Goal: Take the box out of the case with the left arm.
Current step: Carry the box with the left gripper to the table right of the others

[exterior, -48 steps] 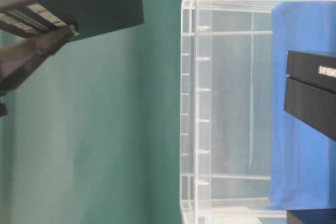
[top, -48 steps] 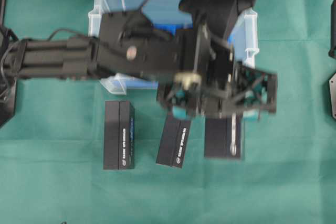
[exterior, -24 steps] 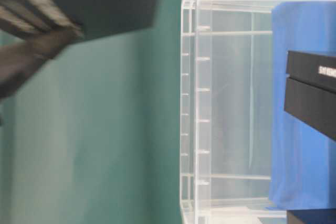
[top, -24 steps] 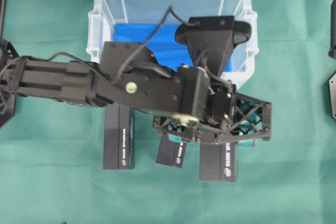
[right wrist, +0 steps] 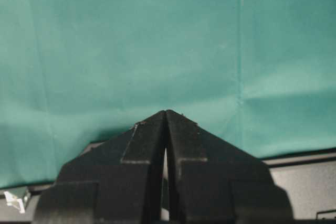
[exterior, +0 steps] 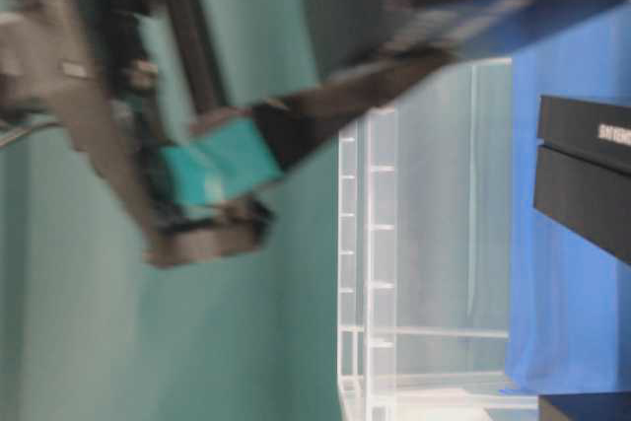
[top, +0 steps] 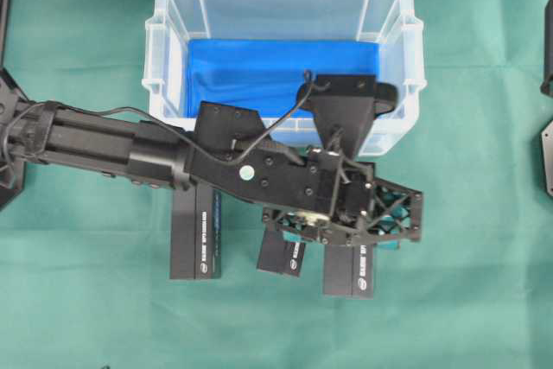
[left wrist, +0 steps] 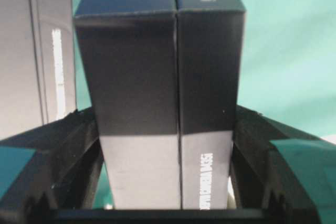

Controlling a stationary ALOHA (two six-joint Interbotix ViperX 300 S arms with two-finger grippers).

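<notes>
My left tool (top: 350, 222) is out over the green surface (top: 484, 300), just in front of the case (top: 164, 6), on the side nearer the bottom edge in the overhead view. It's pinching a black box (left wrist: 157, 93): in the wrist view both fingers (left wrist: 68, 150) press the box's two long sides, w/ the teal pads showing further back on the fingers. The box pokes out below the tool in the overhead view (top: 348, 270), white lettering along its edge. It's outside the case, not in it.

Case sits w/ its clear rim mostly visible and blue lining (top: 259, 75) on the bottom. From table level another black box (exterior: 587, 184) shows w/ the blue lining right behind it; can't tell from there what it rests on.

Two more black boxes lie on the surface in front of the case: a long one (top: 195, 246) toward the case's left corner, and a shorter one (top: 283, 255) between that and the box I'm holding, partly under my arm.

My right tool (right wrist: 165, 129) is well apart from the case, over bare green cloth, fingers pressed together w/ only a sliver of gap, nothing in them.
</notes>
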